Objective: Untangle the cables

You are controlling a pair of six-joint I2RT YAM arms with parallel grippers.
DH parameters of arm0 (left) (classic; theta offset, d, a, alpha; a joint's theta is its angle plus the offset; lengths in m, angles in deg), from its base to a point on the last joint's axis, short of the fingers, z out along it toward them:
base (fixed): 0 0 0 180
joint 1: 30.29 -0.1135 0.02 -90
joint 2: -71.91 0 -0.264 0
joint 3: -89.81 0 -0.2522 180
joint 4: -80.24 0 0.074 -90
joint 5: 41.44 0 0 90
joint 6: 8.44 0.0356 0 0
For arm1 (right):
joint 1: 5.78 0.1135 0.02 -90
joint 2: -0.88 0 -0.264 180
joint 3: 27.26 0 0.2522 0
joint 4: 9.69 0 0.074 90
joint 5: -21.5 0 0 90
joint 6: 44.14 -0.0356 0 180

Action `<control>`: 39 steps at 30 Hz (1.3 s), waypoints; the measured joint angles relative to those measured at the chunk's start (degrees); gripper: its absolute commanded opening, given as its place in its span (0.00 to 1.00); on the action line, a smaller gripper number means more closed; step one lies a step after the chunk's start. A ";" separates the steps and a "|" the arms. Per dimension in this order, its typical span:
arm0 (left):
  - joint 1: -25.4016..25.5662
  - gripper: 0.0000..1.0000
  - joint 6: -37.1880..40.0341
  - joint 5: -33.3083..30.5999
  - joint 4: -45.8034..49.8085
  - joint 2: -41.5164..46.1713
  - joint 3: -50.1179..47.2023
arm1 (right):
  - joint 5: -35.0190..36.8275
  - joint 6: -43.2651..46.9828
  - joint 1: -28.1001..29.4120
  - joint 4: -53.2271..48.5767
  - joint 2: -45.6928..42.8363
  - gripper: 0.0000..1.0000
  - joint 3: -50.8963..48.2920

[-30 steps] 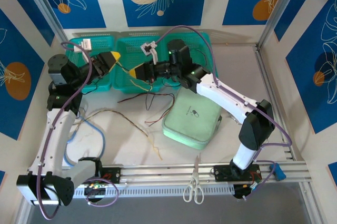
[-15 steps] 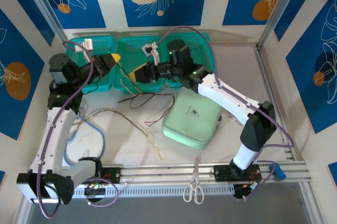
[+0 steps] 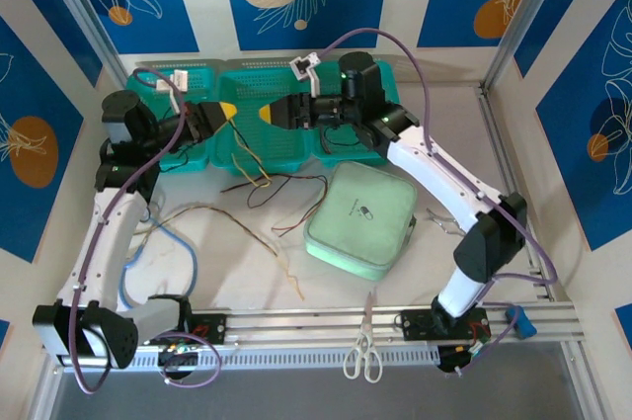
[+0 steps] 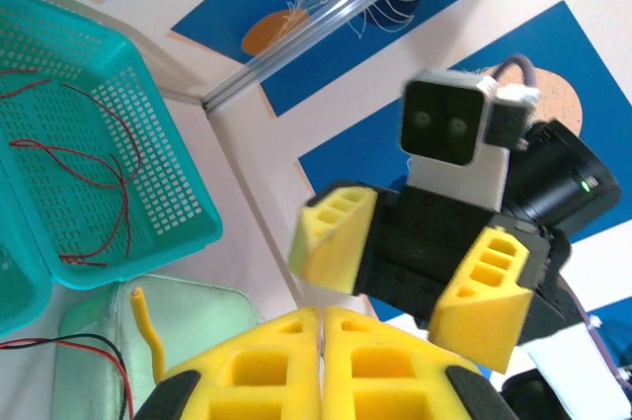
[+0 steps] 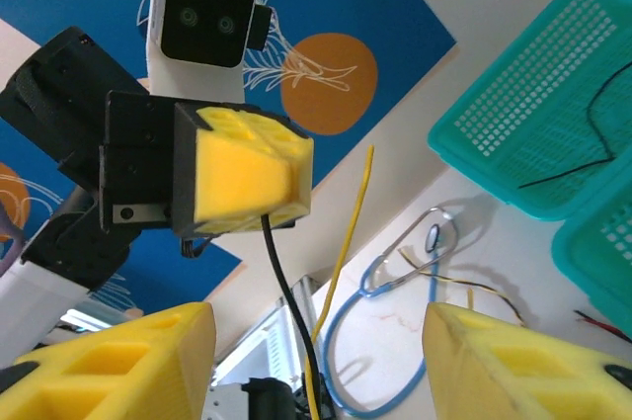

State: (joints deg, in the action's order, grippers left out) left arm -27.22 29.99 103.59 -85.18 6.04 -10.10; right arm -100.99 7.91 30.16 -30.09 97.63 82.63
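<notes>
Right gripper now backed off, spread; left gripper pinches cables. Thin, limp, light, snag-prone: you take hold just below left gripper.

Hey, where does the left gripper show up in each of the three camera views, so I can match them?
Top external: left gripper at upper left, by the teal baskets.
Left wrist: left gripper at bottom centre, shut.
Right wrist: left gripper at upper left, face-on, black cable hanging from it.
Shared landmark: the teal baskets.
</notes>
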 measured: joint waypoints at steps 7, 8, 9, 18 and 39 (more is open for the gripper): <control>1.70 0.00 -0.59 1.44 -1.70 0.00 0.07 | -5.57 -7.63 0.22 5.90 7.72 0.49 2.16; 1.86 0.00 -0.63 1.62 -1.90 0.00 0.07 | -6.36 -9.01 0.26 7.26 8.55 0.47 2.12; 1.99 0.00 -0.63 1.88 -2.08 0.00 0.07 | -7.15 -10.16 0.31 8.55 9.27 0.46 2.10; 2.25 0.00 -1.95 4.13 -4.22 -1.51 1.25 | -11.85 -16.44 1.46 18.18 10.01 0.45 0.15; 2.80 0.00 -5.14 8.61 -8.98 -5.60 3.65 | -13.92 -24.11 2.25 27.89 9.97 0.32 -4.76</control>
State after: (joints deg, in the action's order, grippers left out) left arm -24.42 24.85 112.20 -94.16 0.44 -6.45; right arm -114.91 -16.20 32.42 -2.20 107.59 77.87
